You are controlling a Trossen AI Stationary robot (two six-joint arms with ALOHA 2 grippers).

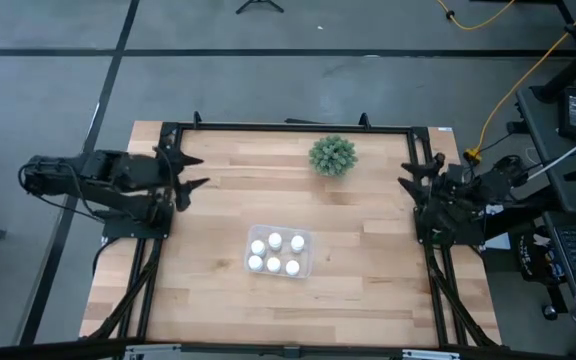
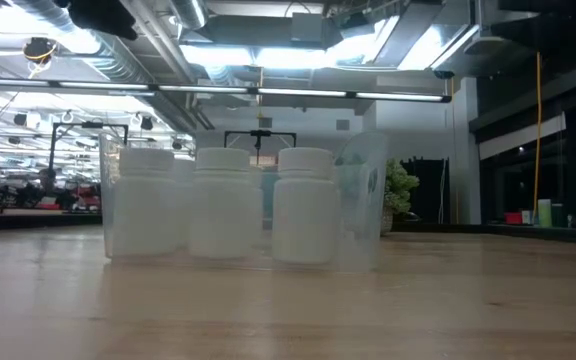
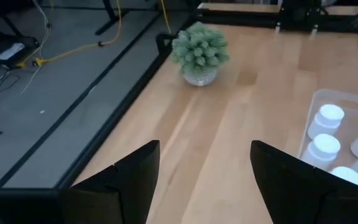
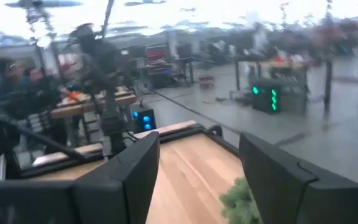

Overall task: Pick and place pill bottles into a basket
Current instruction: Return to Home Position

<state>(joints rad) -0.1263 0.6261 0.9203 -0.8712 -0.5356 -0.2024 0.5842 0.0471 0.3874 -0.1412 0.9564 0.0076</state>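
The clear plastic basket sits on the wooden table a little near of its middle. Several white pill bottles stand upright inside it on their bases. They also show in the low view behind the basket's clear wall, and in the left wrist view. My left gripper is open and empty at the table's left edge, raised and pointing toward the middle. My right gripper is open and empty at the table's right edge. Neither gripper is near the basket.
A small green spiky plant in a pot stands at the table's far middle, and shows in the left wrist view. A black frame runs round the table's edges. Bare wood lies around the basket.
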